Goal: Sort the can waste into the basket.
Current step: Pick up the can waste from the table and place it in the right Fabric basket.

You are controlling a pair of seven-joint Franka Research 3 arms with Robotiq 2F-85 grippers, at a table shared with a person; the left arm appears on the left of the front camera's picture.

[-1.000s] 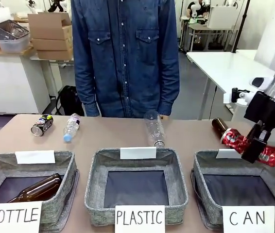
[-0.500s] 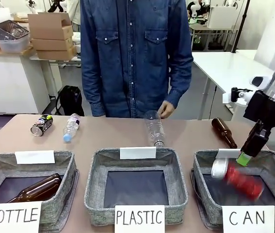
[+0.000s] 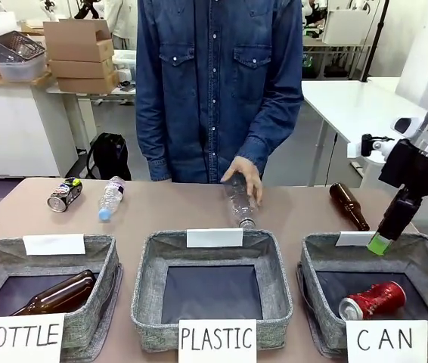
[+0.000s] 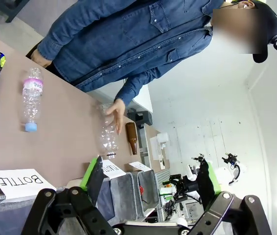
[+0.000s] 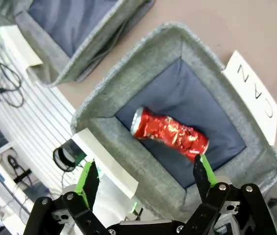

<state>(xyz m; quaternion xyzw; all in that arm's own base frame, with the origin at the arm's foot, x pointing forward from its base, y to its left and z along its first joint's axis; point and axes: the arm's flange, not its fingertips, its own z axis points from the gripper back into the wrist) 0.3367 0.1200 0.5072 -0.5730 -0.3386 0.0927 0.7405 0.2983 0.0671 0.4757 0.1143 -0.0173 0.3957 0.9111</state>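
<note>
Cans lie at opposite ends of the scene. The red can (image 3: 372,300), dented, rests on its side on the dark bottom of the basket (image 3: 309,291) signed CAN, at the near right. Its silver end points left and its long axis runs roughly left to right. The right gripper (image 3: 380,243) hangs above the far rim of that basket, apart from the can, with its jaws spread wide and nothing between them. The right wrist view looks down past the green pads onto the can inside.

The dark can (image 3: 65,194) lies on its side on the table (image 3: 176,219) at the far left, outside every basket, just beside a capped plastic bottle (image 3: 110,198). Its silver end faces near and left, so its long axis slants from near left to far right. The next move, as I judge it, turns on this: the dark can is well apart from the right gripper, across the whole table, while the left arm is the nearer one. The left gripper (image 4: 152,169) shows in its own wrist view with jaws wide apart and empty, the dark can lying beyond it on the far side of the table. A grip square to that slanted axis seems the likely need.

At the far middle a person's hand (image 3: 244,175) rests on a clear bottle (image 3: 240,204), and a brown bottle (image 3: 348,206) lies just beyond the CAN basket; neither belongs to this task.
</note>
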